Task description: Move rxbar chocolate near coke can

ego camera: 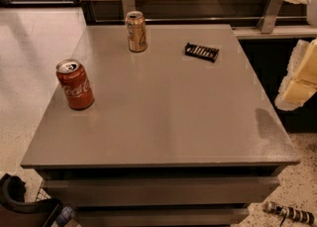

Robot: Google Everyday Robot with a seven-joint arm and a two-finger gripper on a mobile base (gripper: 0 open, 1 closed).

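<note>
The rxbar chocolate [201, 51] is a flat black bar with white lettering, lying at the back right of the grey table [163, 117]. The coke can [75, 84] is red with white script and stands upright near the table's left edge. The bar and the can are far apart. My gripper [300, 37] hangs at the right edge of the view, above and to the right of the table and off to the right of the bar. Its two cream fingers [297, 80] stand wide apart with nothing between them.
A gold can [136, 31] stands upright at the back of the table, left of the bar. A wood-panelled wall with metal brackets [271, 8] runs behind. The floor lies to the left. A dark part of the base [20, 203] shows at bottom left.
</note>
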